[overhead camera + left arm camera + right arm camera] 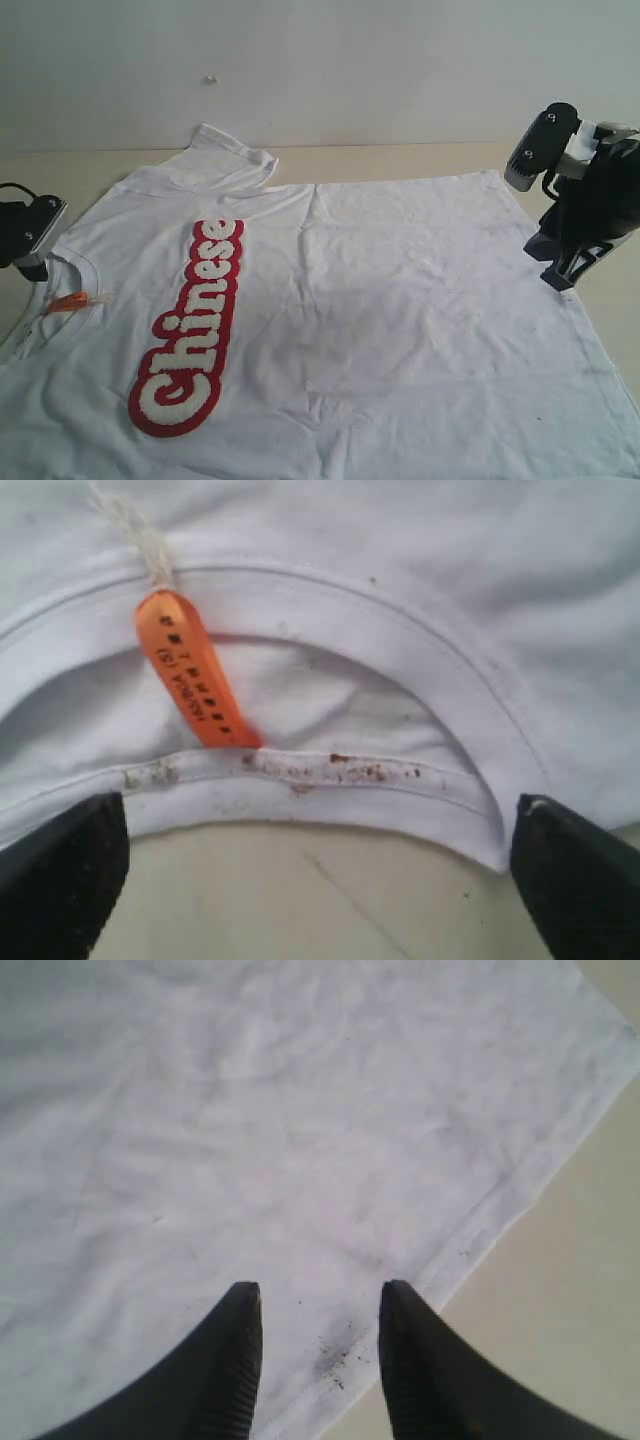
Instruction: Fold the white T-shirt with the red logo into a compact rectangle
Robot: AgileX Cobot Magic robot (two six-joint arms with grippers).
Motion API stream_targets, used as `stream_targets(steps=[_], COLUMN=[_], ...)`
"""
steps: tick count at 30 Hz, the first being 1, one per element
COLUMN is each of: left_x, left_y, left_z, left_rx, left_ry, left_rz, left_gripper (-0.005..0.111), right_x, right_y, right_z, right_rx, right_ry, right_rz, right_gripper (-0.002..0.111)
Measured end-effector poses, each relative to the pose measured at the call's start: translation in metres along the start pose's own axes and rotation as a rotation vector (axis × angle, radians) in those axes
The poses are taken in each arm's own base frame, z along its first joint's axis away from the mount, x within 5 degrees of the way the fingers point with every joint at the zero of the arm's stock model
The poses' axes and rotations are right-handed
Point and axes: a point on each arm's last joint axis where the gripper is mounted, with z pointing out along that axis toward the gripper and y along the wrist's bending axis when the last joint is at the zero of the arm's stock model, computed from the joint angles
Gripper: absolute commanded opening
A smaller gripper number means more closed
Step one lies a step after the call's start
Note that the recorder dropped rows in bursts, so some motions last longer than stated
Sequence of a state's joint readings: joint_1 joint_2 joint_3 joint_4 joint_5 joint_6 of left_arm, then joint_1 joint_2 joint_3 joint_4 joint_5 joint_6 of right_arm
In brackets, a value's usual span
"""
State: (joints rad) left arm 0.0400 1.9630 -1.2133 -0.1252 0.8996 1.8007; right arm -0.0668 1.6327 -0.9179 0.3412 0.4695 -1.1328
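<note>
The white T-shirt (400, 300) lies spread flat on the table, neck to the left and hem to the right. The red logo (190, 325) runs in a strip across the chest. An orange neck tag (70, 301) (188, 675) lies at the collar (330, 780). My left gripper (33, 262) (320, 870) is open wide just outside the collar, with bare table between its fingers. My right gripper (560, 277) (318, 1295) is part open over the hem edge (480, 1230), its fingertips (243, 1305) well above the cloth, holding nothing.
The far sleeve (235, 155) lies rumpled toward the back of the beige table (400, 160). A pale wall (320, 60) rises behind the table. The shirt's near part runs out of the exterior view at the bottom.
</note>
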Motion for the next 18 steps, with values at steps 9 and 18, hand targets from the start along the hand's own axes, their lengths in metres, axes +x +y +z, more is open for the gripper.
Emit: stream_targets(steps=[9,18], left_x=[0.002,0.004], left_y=[0.0,0.006], left_z=[0.02,0.021], left_rx=[0.055,0.034], left_ry=[-0.038,-0.026], left_rz=[-0.015,-0.009], left_gripper=[0.104,0.104], right_x=[0.0,0.0], right_y=[0.0,0.0], right_z=[0.0,0.001], right_rx=[0.002,0.001], right_ry=[-0.001,0.0], right_rz=[-0.002,-0.001], right_gripper=[0.039,0.039])
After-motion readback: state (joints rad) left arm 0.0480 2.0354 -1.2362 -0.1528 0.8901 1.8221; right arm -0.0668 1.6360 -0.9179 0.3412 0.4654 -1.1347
